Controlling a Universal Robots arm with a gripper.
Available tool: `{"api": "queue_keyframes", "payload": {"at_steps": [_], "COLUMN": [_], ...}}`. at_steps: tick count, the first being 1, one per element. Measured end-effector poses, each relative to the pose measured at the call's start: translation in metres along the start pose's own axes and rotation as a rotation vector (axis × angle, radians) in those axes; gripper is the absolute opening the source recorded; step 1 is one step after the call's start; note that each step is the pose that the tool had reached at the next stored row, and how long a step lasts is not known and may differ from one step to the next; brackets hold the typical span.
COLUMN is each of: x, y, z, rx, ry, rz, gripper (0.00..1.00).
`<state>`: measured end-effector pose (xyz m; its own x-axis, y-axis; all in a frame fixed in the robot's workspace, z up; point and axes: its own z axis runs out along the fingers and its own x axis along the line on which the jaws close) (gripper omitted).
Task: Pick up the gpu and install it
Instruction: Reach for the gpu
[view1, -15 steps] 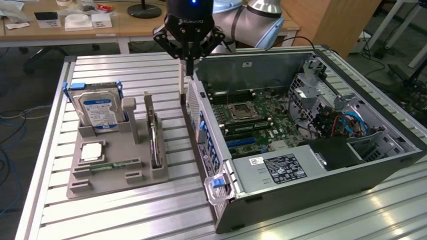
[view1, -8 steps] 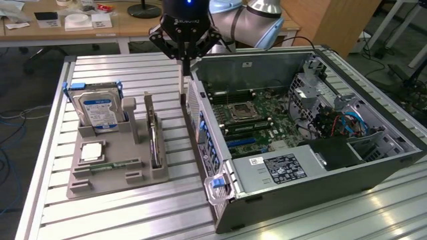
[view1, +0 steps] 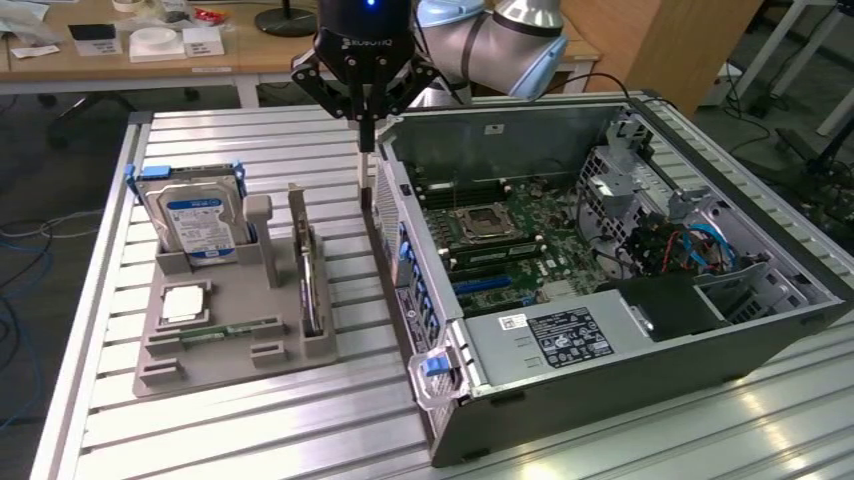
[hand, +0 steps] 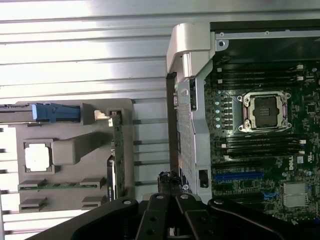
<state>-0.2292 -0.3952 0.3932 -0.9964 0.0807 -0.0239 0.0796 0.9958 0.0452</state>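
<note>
Nearest, the gpu (view1: 310, 275) stood on edge in the grey holder (view1: 200, 362), untouched; further back, the gripper (view1: 364, 175) hung clenched on nothing between the holder and the computer case (view1: 601, 385), just beside its rear wall; its body read ROBOTIQ.

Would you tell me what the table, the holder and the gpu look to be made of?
The table looks like brushed aluminium: silver ribbed slats that throw glare. The holder is likely matte grey plastic, perhaps printed: dull, even colour and blocky shapes. The gpu seems to be a thin, dark circuit board, seen edge-on; its finish is hard to tell.
</note>
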Motion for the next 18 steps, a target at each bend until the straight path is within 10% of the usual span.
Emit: {"api": "queue_keyframes", "payload": {"at_steps": [18], "x": [0.0083], "y": [-0.0007], "z": [-0.0002], "rx": [0.0], "ry": [0.0], "rz": [0.0], "gripper": [0.11]}}
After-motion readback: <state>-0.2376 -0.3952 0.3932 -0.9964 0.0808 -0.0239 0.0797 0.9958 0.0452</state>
